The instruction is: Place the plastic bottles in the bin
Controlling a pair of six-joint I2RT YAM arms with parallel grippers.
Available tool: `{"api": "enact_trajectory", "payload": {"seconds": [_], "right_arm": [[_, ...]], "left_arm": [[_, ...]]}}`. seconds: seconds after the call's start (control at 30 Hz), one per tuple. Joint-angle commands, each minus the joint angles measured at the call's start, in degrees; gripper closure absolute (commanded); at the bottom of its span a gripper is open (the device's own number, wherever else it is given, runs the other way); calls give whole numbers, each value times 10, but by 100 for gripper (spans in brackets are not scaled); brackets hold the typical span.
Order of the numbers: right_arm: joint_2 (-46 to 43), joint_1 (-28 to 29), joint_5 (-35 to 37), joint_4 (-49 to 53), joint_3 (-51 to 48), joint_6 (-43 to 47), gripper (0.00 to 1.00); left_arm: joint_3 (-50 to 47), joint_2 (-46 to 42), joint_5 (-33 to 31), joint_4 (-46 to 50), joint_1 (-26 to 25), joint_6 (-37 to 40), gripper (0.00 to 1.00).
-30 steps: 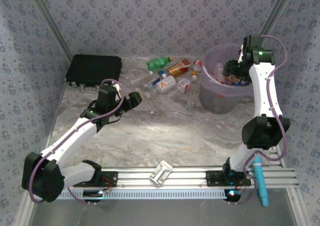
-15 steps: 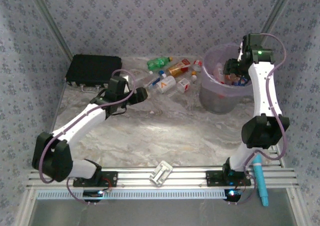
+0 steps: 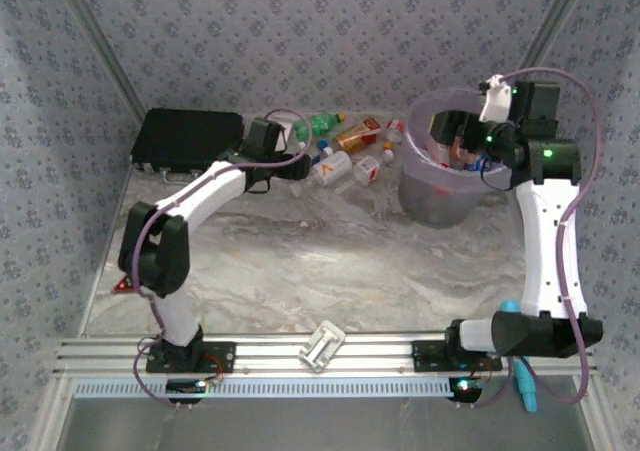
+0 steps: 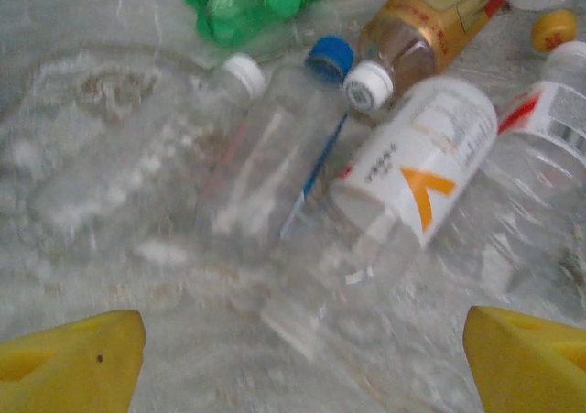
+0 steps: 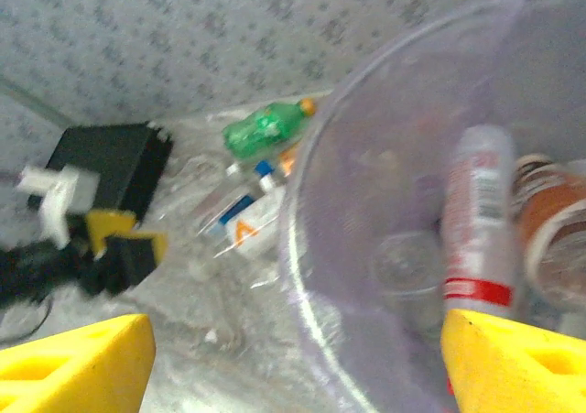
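Left fingers (image 4: 82, 353) stand wide and empty over bottles (image 4: 275, 157) lying on the worktop (image 4: 92, 202). One white label (image 4: 417, 179) shows an orange V; its small writing is unreadable. Right fingers (image 5: 82, 358), also wide, hang above the bin (image 5: 302, 248), which has bottles inside.

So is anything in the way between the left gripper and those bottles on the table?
Nothing visible does. The left gripper is open, facing the blue-capped clear bottle, with neighbouring bottles lying close beside it.
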State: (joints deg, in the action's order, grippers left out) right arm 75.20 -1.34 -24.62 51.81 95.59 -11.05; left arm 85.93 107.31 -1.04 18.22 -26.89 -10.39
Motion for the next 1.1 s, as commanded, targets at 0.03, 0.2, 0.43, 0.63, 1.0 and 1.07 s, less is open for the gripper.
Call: {"api": "enact_trajectory", "payload": {"seconds": [0.03,0.2,0.43,0.63,1.0,1.07], "right_arm": [[-29,17,-30,-12,-51,-16,18],[-64,26,-27,0,-96,-15,18],[-84,26,-3,14,-124,-3,19],[-84,26,-6,9,-132,0,19],[-87,22,-4,11,-135,3,19],[-87,21,-5,11,-135,3,20]], "left_arm": [[84,72,-30,57,23,45,10],[175,151,-24,80,54,44,5],[217,199,22,99,90,14,11],[228,220,53,126,106,7,20],[188,221,104,115,106,19,20],[177,218,111,114,106,17,20]]}}
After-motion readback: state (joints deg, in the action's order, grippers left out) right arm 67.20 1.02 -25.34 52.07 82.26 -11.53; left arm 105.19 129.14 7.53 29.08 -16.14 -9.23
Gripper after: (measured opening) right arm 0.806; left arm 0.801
